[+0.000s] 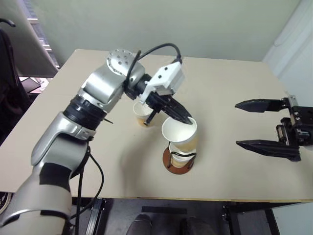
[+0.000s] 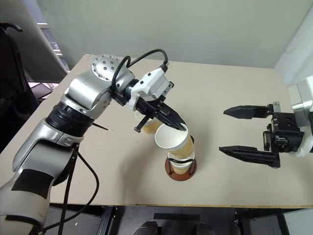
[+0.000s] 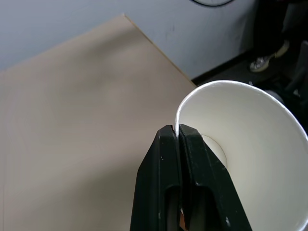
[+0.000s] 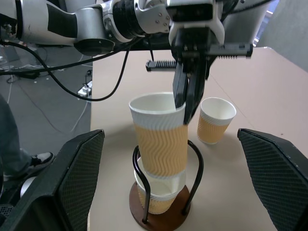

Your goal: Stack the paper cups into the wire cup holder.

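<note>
Left gripper (image 1: 185, 119) is clamped on the rim of a cup (image 1: 180, 135), one finger inside and one outside the wall, as the left wrist view shows. A rim pinch leaves the cup body free to drop between the wires.

That cup is held tilted over the holder (image 1: 178, 161), its base already entering the cup (image 4: 159, 195) seated at the bottom. The tilt probably comes from the slanted approach of the arm; it likely needs levelling before release, otherwise the cup may jam against a wire loop.

The third cup (image 1: 144, 114) stands upright on the table (image 1: 234, 93), at about 10 o'clock from the holder, just behind the left gripper and apart from the stack. It is judged to be next in line.

Right gripper (image 1: 266, 124) is spread wide and empty, parked at 3 o'clock of the holder, well apart from it. It seems kept clear so the left arm has room.

Progress is judged as one cup seated, one going in, one left.
</note>
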Motion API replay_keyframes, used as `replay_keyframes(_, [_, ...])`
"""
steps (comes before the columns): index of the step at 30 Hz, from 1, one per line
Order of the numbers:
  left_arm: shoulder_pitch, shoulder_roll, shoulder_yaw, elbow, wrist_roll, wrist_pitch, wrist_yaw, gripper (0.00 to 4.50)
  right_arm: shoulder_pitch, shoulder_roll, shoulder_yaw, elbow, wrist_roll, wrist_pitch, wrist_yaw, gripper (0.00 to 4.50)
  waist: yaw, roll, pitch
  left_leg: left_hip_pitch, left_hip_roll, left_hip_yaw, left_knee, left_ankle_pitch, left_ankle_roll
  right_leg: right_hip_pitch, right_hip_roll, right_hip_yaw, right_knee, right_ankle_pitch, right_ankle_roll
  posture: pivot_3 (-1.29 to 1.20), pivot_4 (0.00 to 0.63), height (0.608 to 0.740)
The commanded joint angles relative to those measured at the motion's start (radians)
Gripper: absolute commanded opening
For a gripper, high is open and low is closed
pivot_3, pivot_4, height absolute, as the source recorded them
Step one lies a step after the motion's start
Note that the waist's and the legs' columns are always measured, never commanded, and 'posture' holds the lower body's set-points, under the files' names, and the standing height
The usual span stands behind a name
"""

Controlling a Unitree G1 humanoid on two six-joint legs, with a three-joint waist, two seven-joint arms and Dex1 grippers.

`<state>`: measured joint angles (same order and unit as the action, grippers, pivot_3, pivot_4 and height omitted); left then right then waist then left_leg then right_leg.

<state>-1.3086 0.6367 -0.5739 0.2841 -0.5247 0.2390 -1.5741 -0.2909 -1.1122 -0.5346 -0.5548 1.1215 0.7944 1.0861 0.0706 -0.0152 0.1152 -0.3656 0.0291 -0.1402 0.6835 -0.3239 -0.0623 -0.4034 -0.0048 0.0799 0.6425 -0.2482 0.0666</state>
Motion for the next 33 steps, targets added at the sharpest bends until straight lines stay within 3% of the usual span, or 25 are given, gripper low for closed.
replay_keyframes(1, [-0.019, -0.007, 0.0, -0.01, 0.019, -0.025, -0.04, 0.02, 0.01, -0.015, -0.05, -0.017, 0.015, -0.005, -0.009, 4.5, 0.0, 0.0, 0.0, 0.0, 0.0, 0.001, 0.0, 0.0, 0.0, 0.0, 0.0, 0.0, 0.0, 0.0, 0.0, 0.0, 0.15, 0.74])
replay_keyframes(10, [-0.008, -0.016, -0.022, -0.025, 0.055, -0.03, -0.04, 0.02, 0.029, -0.016, -0.058, -0.02, 0.012, -0.013, -0.011, 4.5, 0.0, 0.0, 0.0, 0.0, 0.0, 0.005, 0.0, -0.001, 0.002, -0.001, 0.0, 0.003, 0.0, 0.0, 0.002, 0.0, 0.15, 0.74])
replay_keyframes(13, [-0.006, -0.019, -0.024, -0.025, 0.056, -0.024, -0.04, 0.69, 0.033, -0.016, -0.055, -0.019, 0.005, -0.019, -0.009, 4.5, 0.0, 0.0, 0.0, 0.0, 0.0, 0.005, 0.0, -0.001, 0.002, -0.001, 0.0, 0.004, 0.0, 0.0, 0.002, 0.0, 0.15, 0.74])
replay_keyframes(24, [0.005, -0.018, -0.026, -0.033, 0.057, -0.015, -0.04, 4.48, 0.039, -0.011, -0.043, -0.014, -0.013, -0.036, -0.006, 4.5, 0.0, 0.0, 0.0, 0.0, 0.0, 0.006, 0.0, -0.001, 0.003, -0.002, 0.0, 0.004, 0.0, 0.0, 0.002, 0.0, 0.15, 0.74])
replay_keyframes(28, [0.002, -0.022, -0.003, -0.013, 0.074, -0.025, -0.04, 4.48, 0.04, -0.011, -0.039, -0.015, -0.013, -0.039, -0.007, 4.5, 0.0, 0.0, 0.0, 0.0, 0.0, 0.007, 0.0, -0.002, 0.003, -0.002, 0.0, 0.004, 0.0, 0.0, 0.002, 0.0, 0.15, 0.74])
replay_keyframes(33, [-0.032, 0.01, 0.102, 0.218, 0.209, -0.095, 0.017, 4.48, 0.037, -0.015, -0.026, -0.003, -0.028, -0.048, 0.007, 4.5, -0.002, 0.0, 0.0, 0.001, 0.0, 0.007, 0.001, -0.002, 0.003, -0.003, 0.0, 0.004, 0.001, 0.0, 0.003, 0.0, 0.15, 0.74])
